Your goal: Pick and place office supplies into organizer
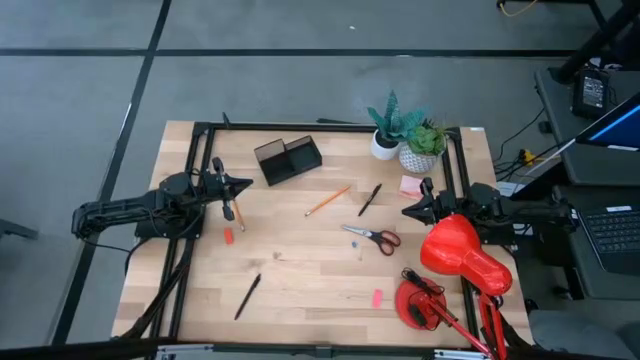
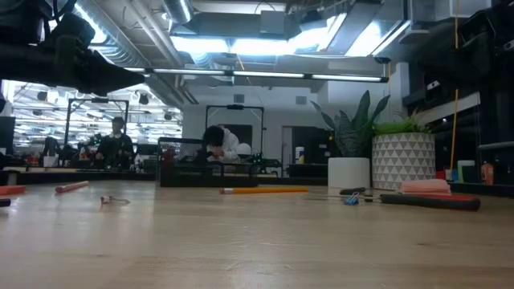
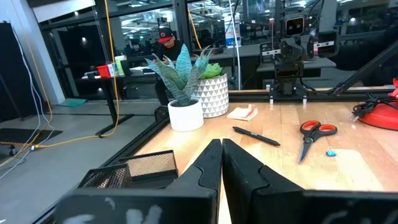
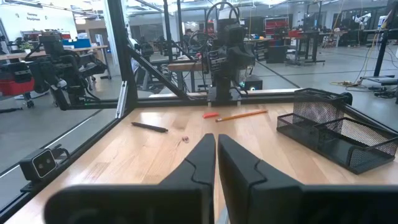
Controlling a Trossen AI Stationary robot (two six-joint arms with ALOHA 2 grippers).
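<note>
The organizer (image 1: 288,158), a dark mesh tray with compartments, stands at the table's far middle, also in the left wrist view (image 3: 134,171) and the right wrist view (image 4: 336,134). An orange pencil (image 1: 327,201), a black pen (image 1: 370,198), red-handled scissors (image 1: 372,236) and a pink sticky-note pad (image 1: 411,186) lie mid-table. Two pink-red erasers (image 1: 228,236) (image 1: 377,297) and a second black pen (image 1: 247,296) lie nearer the front. My left gripper (image 1: 240,183) hovers shut at the left. My right gripper (image 1: 405,210) hovers shut at the right. Each holds nothing.
Two potted plants (image 1: 385,125) (image 1: 425,150) stand at the far right beside the sticky pad. A red desk lamp (image 1: 460,260) fills the near right corner, under my right arm. A short stick-like item (image 1: 236,210) lies below my left gripper. A black frame (image 1: 190,200) borders the table.
</note>
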